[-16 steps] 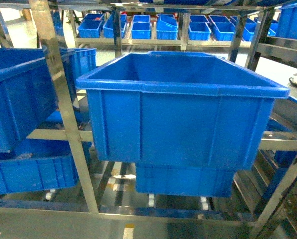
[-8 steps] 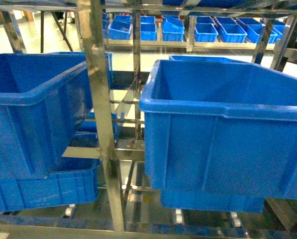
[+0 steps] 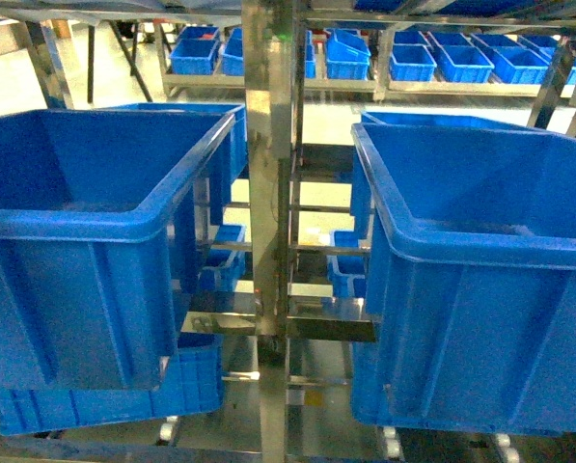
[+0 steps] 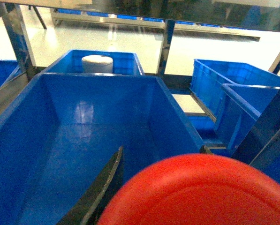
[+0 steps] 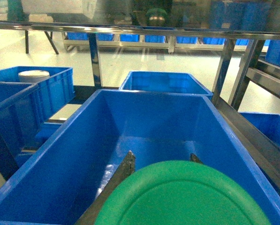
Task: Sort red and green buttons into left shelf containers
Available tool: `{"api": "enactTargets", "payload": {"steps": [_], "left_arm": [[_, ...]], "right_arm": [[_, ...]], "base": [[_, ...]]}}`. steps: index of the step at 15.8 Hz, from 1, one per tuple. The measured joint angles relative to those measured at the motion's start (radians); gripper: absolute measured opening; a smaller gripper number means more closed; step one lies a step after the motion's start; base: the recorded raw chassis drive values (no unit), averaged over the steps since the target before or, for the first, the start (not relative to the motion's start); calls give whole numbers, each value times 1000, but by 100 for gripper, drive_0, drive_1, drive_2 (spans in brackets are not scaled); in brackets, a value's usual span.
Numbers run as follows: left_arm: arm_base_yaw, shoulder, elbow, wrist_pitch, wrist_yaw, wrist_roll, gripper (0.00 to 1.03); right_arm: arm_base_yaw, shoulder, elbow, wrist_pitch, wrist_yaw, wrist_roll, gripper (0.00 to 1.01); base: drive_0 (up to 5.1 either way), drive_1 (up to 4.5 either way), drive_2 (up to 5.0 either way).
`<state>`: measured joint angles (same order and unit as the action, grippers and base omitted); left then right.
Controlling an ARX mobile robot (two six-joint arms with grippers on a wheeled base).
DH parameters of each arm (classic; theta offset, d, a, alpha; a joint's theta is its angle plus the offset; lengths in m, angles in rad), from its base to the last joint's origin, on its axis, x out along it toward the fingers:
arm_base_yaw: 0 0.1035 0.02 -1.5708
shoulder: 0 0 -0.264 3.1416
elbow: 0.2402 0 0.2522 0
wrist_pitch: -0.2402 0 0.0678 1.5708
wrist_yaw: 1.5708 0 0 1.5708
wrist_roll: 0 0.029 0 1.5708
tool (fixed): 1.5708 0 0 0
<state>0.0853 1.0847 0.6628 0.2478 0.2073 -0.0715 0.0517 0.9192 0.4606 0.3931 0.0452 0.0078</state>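
Nearest each wrist camera is a button cap filling the lower frame: the red button (image 4: 200,192), a wide smooth mushroom dome, held in the left gripper (image 4: 158,187), and the green button (image 5: 184,194), a flat glossy disc, held in the right gripper (image 5: 161,180). Dark finger edges flank each cap, so both grippers appear clenched on their buttons, though the contact itself is hidden below the caps. These are judged light, rigid plastic parts with slick caps, best gripped at the collar rather than the dome. Beneath each hangs a deep bin: the left bin (image 4: 18,122) and the right bin (image 5: 224,126), hard blue moulded plastic with thick rolled rims. A steel shelf post (image 3: 268,193) separates them in the head view. Farther back sit small blue trays (image 3: 413,63).
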Motion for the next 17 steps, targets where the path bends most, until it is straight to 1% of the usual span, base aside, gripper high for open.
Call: {"api": "enactTargets", "payload": {"steps": [4,5,7,8,9,11,12,14,16,17], "left_arm": [[-5,-1,0,-3,3,0,43],[-5,-1,0,-3,2,0,43],[-4,-1,0,-3,3,0,43],[-4,-1,0,-2,3,0,43],[-5,-1,0,-3,3,0,43],[-4,-1,0,-2,3,0,43],[-4,-1,0,-3,3,0,43],[-4,-1,0,-3,3,0,43],[-4,-1,0,-3,3,0,43],[-4,-1,0,-3,3,0,43]], "right_arm": [[0,0,0,0,0,0,26],[3,-3,0,-21,3,-2,26],[42,39,20,-11,50,9,26],[48,84,42,11,72,23,26],[53,187,79,51,95,45,26],[52,352,122,98,110,52,26],[40,436,160,119,115,51,26],[17,543,234,179,138,43,26],[5,694,330,252,145,18,26],[3,772,359,270,134,-2,26]], "base": [[-420,442,-9],[-420,442,-9],[-420,442,-9],[-420,442,-9],[-420,442,-9],[-420,442,-9],[-420,442,-9],[0,0,0],[0,0,0],[0,0,0]]}}
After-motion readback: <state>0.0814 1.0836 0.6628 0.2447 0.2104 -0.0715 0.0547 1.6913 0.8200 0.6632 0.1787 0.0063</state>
